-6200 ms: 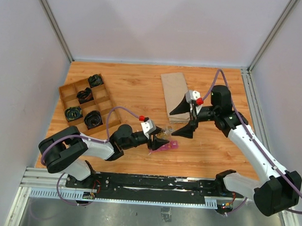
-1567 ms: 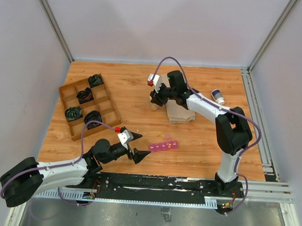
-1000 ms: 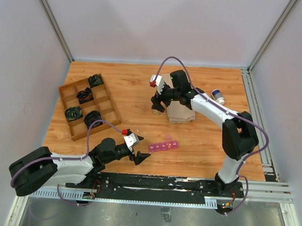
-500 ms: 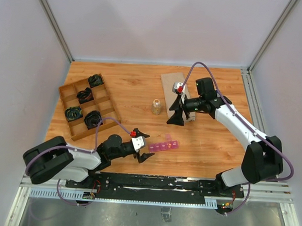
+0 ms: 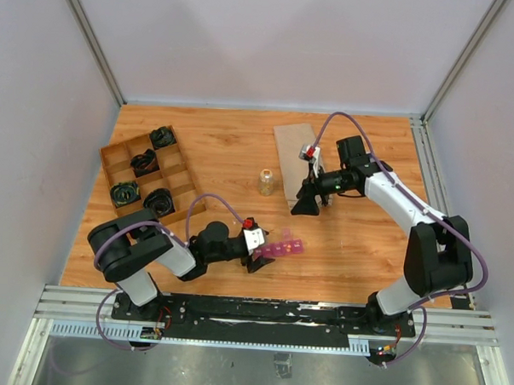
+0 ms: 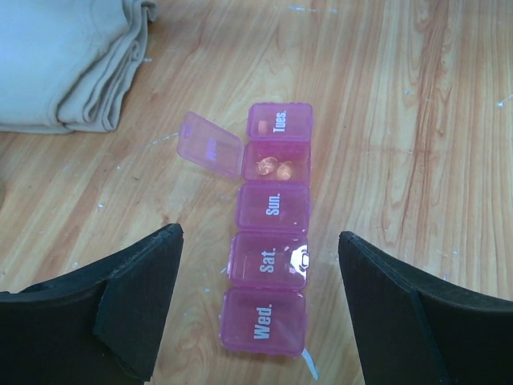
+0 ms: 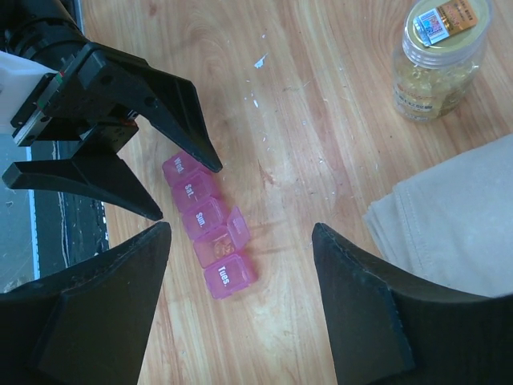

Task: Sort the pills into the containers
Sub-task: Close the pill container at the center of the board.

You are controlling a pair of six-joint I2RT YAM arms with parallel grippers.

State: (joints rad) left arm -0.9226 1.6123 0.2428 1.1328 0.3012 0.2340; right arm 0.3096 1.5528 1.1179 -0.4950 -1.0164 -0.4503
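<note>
The containers are one magenta-pink strip (image 5: 282,246) of small lidded compartments lying on the wood. In the left wrist view the strip (image 6: 271,265) reads Tues., Sun., Sat., Wed.; one compartment has its lid (image 6: 210,155) flipped open and holds two orange pills (image 6: 272,168). My left gripper (image 6: 258,238) is open, a finger on each side of the strip's near end, touching nothing. My right gripper (image 7: 240,228) is open and empty, behind the strip (image 7: 207,224). From above, the left gripper (image 5: 261,256) is at the strip's left end and the right gripper (image 5: 308,200) hovers further back.
A small clear jar of yellow pills (image 5: 265,182) stands closed beside a folded beige cloth (image 5: 296,160); both show in the right wrist view, the jar (image 7: 437,68) and the cloth (image 7: 461,216). A brown wooden divided tray (image 5: 110,155) with black items sits at left.
My left gripper has moved right until its open fingers flank the strip's left end. My right gripper, which let go of the jar earlier, has moved down and across.
</note>
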